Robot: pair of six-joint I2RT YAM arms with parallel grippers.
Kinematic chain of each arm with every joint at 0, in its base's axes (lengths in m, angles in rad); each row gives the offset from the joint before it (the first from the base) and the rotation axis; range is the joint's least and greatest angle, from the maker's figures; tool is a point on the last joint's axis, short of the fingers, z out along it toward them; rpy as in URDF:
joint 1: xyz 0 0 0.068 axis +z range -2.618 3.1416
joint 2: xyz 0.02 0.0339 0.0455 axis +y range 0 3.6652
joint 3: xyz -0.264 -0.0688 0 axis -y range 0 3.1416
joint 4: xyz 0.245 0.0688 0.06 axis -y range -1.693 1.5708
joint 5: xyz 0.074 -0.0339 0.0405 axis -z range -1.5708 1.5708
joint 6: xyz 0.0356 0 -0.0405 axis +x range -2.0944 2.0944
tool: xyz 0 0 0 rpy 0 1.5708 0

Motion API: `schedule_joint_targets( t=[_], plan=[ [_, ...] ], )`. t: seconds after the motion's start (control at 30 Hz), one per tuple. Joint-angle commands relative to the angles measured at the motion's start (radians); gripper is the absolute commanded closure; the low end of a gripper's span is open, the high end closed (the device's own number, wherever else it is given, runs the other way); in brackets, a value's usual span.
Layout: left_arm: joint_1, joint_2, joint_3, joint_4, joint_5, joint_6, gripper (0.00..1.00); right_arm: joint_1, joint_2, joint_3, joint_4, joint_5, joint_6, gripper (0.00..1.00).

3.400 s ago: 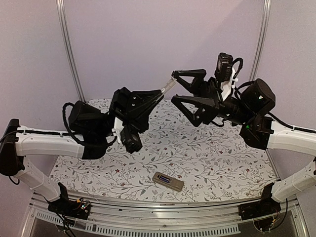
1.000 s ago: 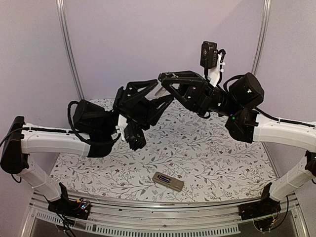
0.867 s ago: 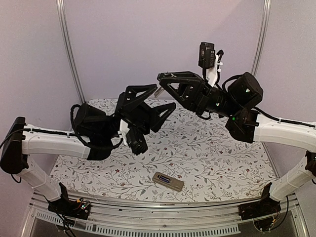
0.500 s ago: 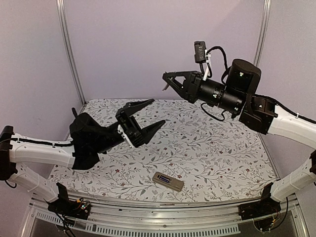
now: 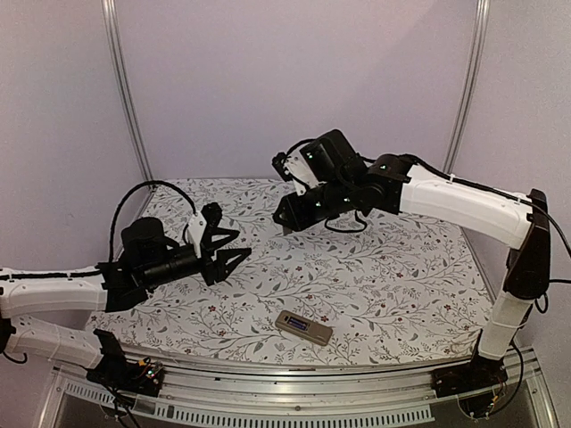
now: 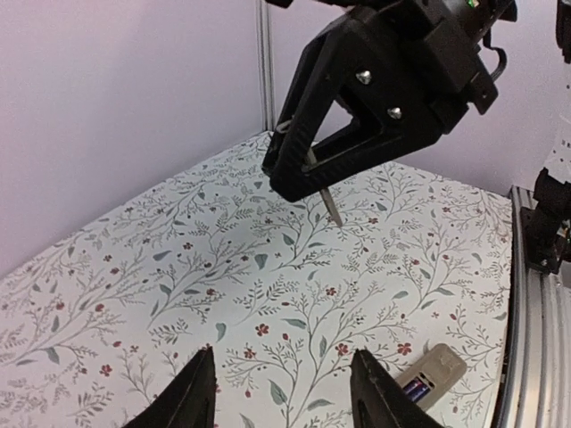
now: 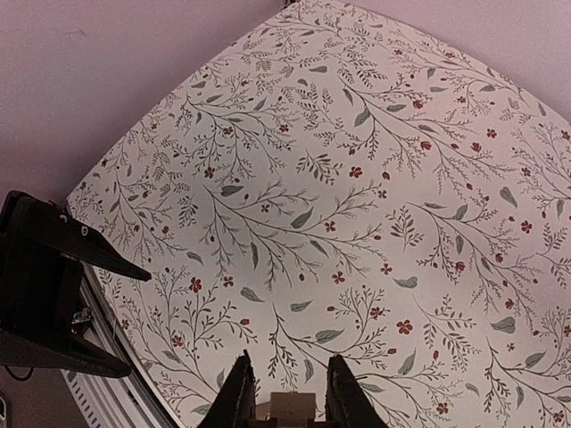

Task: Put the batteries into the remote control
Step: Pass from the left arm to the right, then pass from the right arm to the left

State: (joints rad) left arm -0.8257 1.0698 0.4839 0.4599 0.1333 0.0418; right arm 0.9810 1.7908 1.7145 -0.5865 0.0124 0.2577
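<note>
Tan remote control [image 5: 303, 328] lies well apart from spread, empty left fingers [image 6: 192, 397] and right fingers [image 7: 239, 392] pinching a thin strip [image 6: 331, 203].

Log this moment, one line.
left gripper open, empty | right gripper holding thin piece, midair | remote on table, back up

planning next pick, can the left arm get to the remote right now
Probably yes. The left end effector is open and empty, the remote control lies uncovered near the front edge, and only bare cloth lies between them. The right end effector, gripping a thin piece, hangs farther back.
</note>
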Motion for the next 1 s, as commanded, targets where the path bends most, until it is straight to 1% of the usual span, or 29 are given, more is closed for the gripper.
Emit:
schedule_joint_targets(
  t=[0.0, 0.03, 0.1, 0.2, 0.27, 0.37, 0.53, 0.67, 0.8, 0.97],
  plan=[
    [0.032, -0.008, -0.093, 0.115, 0.130, -0.285, 0.53, -0.005, 0.033, 0.037, -0.057, -0.091, 0.026, 1.00],
    [0.031, 0.000, -0.115, 0.176, 0.151, -0.306, 0.54, -0.005, 0.033, 0.036, -0.021, -0.112, 0.051, 1.00],
    [0.011, 0.025, -0.140, 0.274, 0.172, -0.377, 0.54, -0.003, 0.036, 0.031, 0.034, -0.123, 0.112, 1.00],
    [-0.039, 0.068, -0.139, 0.348, 0.126, -0.420, 0.51, 0.013, 0.044, 0.019, 0.092, -0.101, 0.182, 1.00],
    [-0.058, 0.096, -0.122, 0.381, 0.082, -0.469, 0.50, 0.030, 0.057, 0.024, 0.099, -0.072, 0.200, 1.00],
    [-0.057, 0.124, -0.083, 0.399, 0.018, -0.524, 0.49, 0.044, 0.072, 0.029, 0.105, -0.082, 0.219, 1.00],
    [-0.058, 0.201, -0.044, 0.414, 0.010, -0.553, 0.51, 0.077, 0.085, 0.043, 0.133, -0.106, 0.213, 1.00],
    [-0.059, 0.232, -0.032, 0.427, -0.038, -0.536, 0.59, 0.079, 0.094, 0.045, 0.129, -0.112, 0.208, 1.00],
    [-0.057, 0.233, -0.024, 0.409, -0.051, -0.520, 0.80, 0.082, 0.093, 0.046, 0.134, -0.123, 0.197, 1.00],
    [-0.058, 0.234, -0.019, 0.413, -0.044, -0.527, 1.00, 0.082, 0.090, 0.046, 0.135, -0.120, 0.183, 1.00]
  ],
)
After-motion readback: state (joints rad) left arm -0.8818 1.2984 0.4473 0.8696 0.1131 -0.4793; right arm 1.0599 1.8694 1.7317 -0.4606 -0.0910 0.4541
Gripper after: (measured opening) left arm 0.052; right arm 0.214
